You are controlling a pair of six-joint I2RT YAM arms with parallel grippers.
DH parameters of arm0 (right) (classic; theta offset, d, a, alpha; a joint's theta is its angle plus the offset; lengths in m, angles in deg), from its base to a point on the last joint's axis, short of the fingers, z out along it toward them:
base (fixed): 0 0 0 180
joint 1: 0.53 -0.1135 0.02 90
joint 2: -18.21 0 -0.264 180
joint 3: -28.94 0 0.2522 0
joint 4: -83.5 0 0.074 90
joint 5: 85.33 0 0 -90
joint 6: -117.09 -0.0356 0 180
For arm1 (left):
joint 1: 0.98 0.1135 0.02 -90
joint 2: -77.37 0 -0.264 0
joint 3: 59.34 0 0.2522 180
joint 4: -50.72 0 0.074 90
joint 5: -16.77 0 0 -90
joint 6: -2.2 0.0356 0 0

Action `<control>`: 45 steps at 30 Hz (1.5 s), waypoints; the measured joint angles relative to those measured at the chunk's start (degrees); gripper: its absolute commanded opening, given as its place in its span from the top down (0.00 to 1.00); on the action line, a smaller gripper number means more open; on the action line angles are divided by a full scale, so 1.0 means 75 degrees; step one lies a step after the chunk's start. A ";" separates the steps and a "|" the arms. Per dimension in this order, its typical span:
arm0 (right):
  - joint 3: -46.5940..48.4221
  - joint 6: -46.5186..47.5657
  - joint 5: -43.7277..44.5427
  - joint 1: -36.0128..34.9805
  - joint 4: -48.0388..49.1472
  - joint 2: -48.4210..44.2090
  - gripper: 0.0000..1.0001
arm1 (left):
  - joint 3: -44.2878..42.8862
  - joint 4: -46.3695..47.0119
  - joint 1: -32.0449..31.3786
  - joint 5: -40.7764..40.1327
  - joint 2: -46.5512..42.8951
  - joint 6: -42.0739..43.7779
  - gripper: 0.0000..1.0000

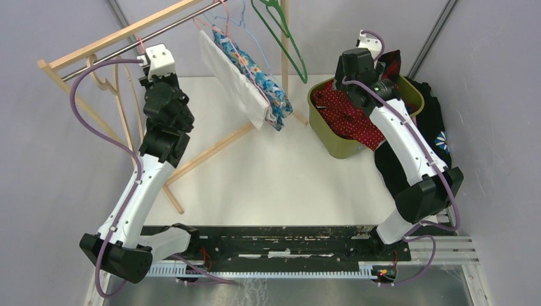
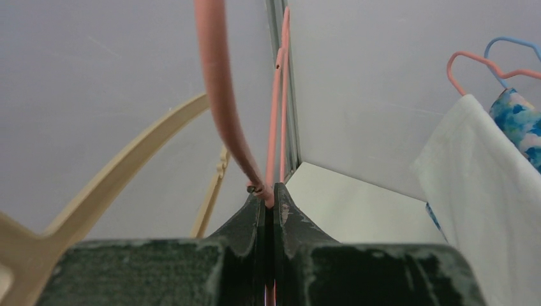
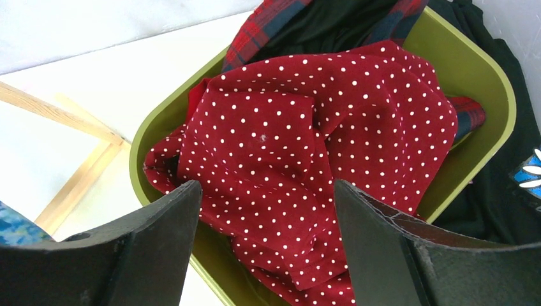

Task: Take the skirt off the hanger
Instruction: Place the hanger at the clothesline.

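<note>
In the green bin (image 3: 491, 83) lies the red dotted skirt (image 3: 306, 146), off its hanger, with the right pincer (image 3: 266, 191) spread open just above it. The left pincer (image 2: 273, 194) is closed on the bare pink hanger (image 2: 220, 83). Removal looks done; only releasing the hanger seems left.

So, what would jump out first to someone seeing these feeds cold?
The red polka-dot garment heaped in the green bin at the right of the table, with the open right gripper over it. Then the left gripper up at the rack, shut on a pink hanger; further along hang a white garment and a blue floral garment.
</note>
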 measured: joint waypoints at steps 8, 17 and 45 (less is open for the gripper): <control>-0.0294 -0.0006 -0.0035 0.0000 -0.0015 -0.0032 0.18 | 0.0221 -0.0428 0.0265 -0.0154 -0.0583 -0.0189 0.97; -0.0697 -0.0058 -0.0154 0.0000 -0.0026 -0.0478 0.18 | 0.0356 -0.0991 0.0332 -0.0227 -0.1122 -0.0420 0.94; -0.1279 -0.0175 -0.0219 0.0000 -0.0009 -0.1032 0.17 | 0.0286 -0.2661 0.0347 0.3713 -0.3418 -0.0624 0.01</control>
